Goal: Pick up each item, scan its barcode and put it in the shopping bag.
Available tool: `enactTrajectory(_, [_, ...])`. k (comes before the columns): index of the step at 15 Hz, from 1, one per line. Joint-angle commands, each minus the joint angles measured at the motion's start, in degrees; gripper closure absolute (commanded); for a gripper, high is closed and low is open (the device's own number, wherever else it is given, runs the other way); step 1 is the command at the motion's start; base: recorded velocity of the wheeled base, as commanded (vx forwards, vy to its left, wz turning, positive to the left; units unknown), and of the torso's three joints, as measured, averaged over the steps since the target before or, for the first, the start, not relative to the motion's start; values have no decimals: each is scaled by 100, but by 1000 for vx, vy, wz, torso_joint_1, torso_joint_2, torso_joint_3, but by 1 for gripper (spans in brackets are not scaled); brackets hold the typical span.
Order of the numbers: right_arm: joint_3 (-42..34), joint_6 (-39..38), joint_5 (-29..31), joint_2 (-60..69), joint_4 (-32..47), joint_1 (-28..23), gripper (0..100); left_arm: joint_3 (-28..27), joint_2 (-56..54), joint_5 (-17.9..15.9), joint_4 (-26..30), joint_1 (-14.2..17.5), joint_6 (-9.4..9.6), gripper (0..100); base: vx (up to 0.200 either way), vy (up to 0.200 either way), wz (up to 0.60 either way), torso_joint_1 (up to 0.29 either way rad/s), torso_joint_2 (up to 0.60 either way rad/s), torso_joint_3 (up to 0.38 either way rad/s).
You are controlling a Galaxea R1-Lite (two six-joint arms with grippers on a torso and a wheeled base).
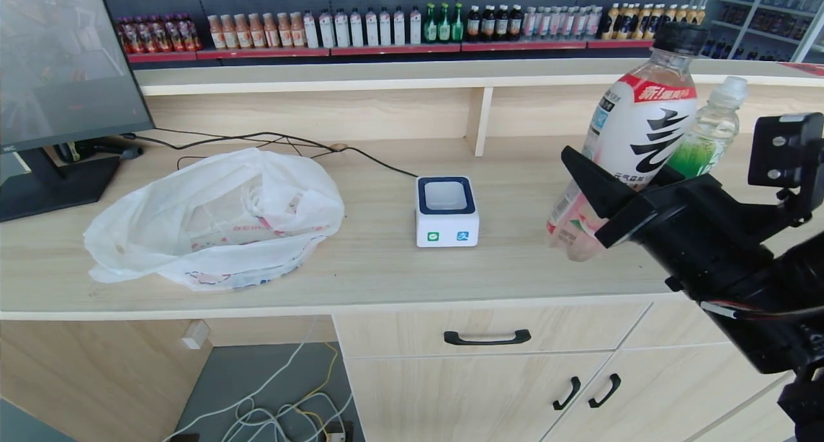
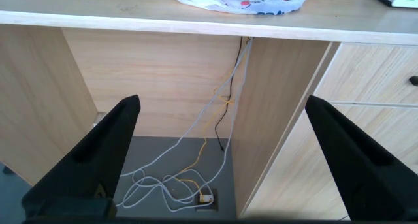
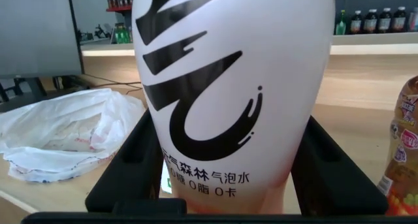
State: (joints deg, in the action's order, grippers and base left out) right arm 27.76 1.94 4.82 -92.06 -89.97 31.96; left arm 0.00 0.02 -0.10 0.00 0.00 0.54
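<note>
My right gripper (image 1: 621,175) is shut on a white and pink labelled bottle (image 1: 627,139) with a black cap, held tilted in the air over the right part of the counter. In the right wrist view the bottle (image 3: 228,87) sits between the two black fingers (image 3: 124,172). The white barcode scanner (image 1: 447,211) with a blue rim stands mid-counter, left of the held bottle. The white plastic shopping bag (image 1: 219,217) lies open at the left. My left gripper (image 2: 222,106) hangs open in front of the counter's front edge, holding nothing.
A green-labelled bottle (image 1: 711,130) with a white cap stands behind the held one. Another bottle (image 3: 405,145) shows at the right wrist view's edge. A monitor (image 1: 64,62) stands at the far left, with cables (image 1: 270,139) behind the bag. Drawers (image 1: 487,337) lie under the counter.
</note>
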Motion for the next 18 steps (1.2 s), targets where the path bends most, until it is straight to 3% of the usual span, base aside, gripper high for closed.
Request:
enactTrajectory(1, [-332, 17, 2, 365, -3, 100, 100, 0, -2, 1, 0, 0, -1, 0, 0, 0, 0, 0, 0, 0])
enactTrajectory(7, [-719, 0, -7, 637, -3, 917, 100, 0, -2, 1, 0, 0, -1, 0, 0, 0, 0, 0, 0, 0])
enactTrajectory(10, [-675, -370, -7, 619, -3, 1075, 100, 0, -2, 1, 0, 0, -1, 0, 0, 0, 0, 0, 0, 0])
enactTrajectory(13, [-631, -668, -33, 461, -3, 1743, 100, 0, -2, 1, 0, 0, -1, 0, 0, 0, 0, 0, 0, 0])
enactTrajectory(16, [-420, -844, -1026, 347, -3, 1778, 100, 0, -2, 1, 0, 0, -1, 0, 0, 0, 0, 0, 0, 0])
enactTrajectory(18, [-341, -1117, -1255, 338, -3, 1778, 100, 0, -2, 1, 0, 0, -1, 0, 0, 0, 0, 0, 0, 0])
